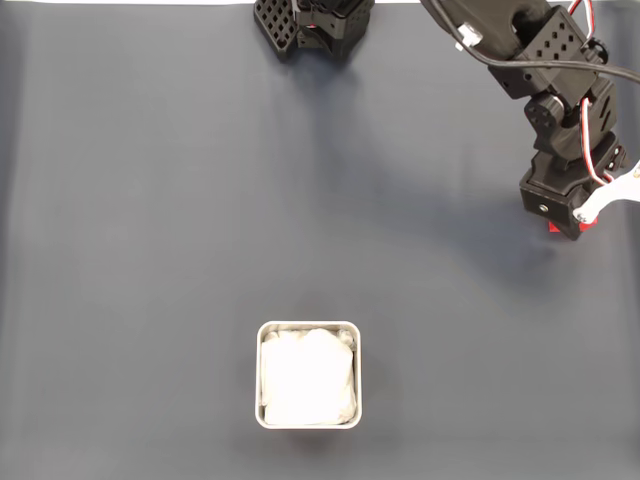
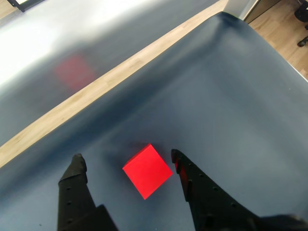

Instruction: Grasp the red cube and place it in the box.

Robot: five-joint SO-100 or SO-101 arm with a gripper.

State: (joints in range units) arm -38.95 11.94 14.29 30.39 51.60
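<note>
In the wrist view the red cube [image 2: 147,170] lies on the dark mat between the two black fingers, one finger [image 2: 74,185] to its left and the other close on its right. My gripper [image 2: 126,162] is open around the cube, and neither finger presses on it. From the fixed view my gripper [image 1: 566,222] hovers at the far right of the mat, and only a sliver of the red cube [image 1: 553,228] peeks out beneath it. The box [image 1: 308,374], a silver tin lined with white paper, sits low in the middle, far from the gripper.
The arm's black base [image 1: 310,25] stands at the top edge of the mat in the fixed view. In the wrist view a wooden table edge [image 2: 96,91] runs beyond the mat, with floor at the top right. Bare dark mat [image 1: 150,200] stretches between gripper and box.
</note>
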